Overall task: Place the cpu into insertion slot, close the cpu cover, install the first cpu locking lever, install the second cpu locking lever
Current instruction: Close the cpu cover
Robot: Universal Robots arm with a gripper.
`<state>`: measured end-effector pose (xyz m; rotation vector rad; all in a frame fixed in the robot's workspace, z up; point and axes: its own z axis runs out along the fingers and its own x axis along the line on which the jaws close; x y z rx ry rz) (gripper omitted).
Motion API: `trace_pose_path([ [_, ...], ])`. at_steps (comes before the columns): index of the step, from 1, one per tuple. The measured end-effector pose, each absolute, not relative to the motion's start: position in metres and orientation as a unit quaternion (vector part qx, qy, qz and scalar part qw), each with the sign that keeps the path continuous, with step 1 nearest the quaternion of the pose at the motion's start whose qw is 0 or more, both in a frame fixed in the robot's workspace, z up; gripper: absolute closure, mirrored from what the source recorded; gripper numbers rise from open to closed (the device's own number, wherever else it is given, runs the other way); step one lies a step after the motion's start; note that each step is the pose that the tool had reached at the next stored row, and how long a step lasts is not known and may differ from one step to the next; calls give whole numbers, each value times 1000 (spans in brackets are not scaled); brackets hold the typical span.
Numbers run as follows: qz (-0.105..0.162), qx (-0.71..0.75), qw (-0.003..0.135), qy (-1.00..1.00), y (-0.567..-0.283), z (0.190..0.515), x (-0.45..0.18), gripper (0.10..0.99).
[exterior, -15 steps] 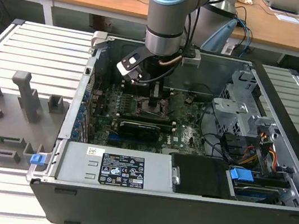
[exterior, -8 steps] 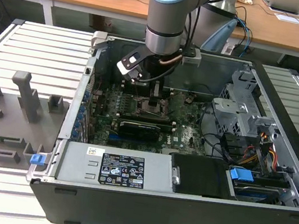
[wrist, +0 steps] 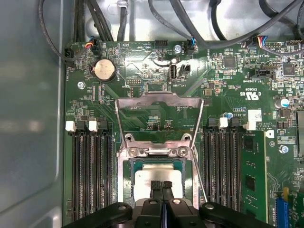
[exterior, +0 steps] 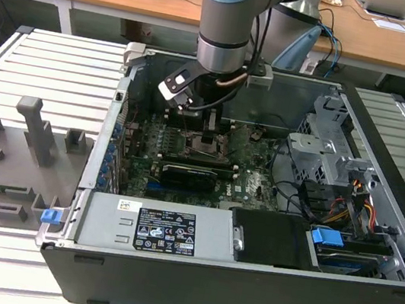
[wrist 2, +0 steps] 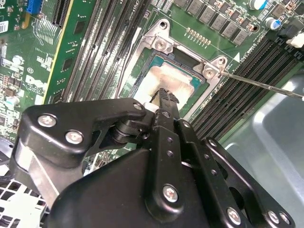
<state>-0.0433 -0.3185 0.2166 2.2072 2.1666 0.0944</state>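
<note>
The tool (wrist: 161,185) has its fingers pressed together, holding nothing, tips on the cpu (wrist: 142,183) in the socket (wrist: 129,171). In the exterior view this is at 12 o'clock of the black card (exterior: 191,175). The cover (wrist: 159,98) stands open. A sideways slip could knock the cpu askew.

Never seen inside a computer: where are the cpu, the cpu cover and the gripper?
cpu (wrist: 148,179): first wrist view, silvery top.
cpu cover (wrist: 159,97): first wrist view, bar opposite the hinge.
gripper (wrist: 162,185): first wrist view, between its fingertips.
</note>
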Motion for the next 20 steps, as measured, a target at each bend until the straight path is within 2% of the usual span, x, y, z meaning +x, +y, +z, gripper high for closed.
trace_pose_path([
  [20,31,713,24,700,-318,223,-43,980],
])
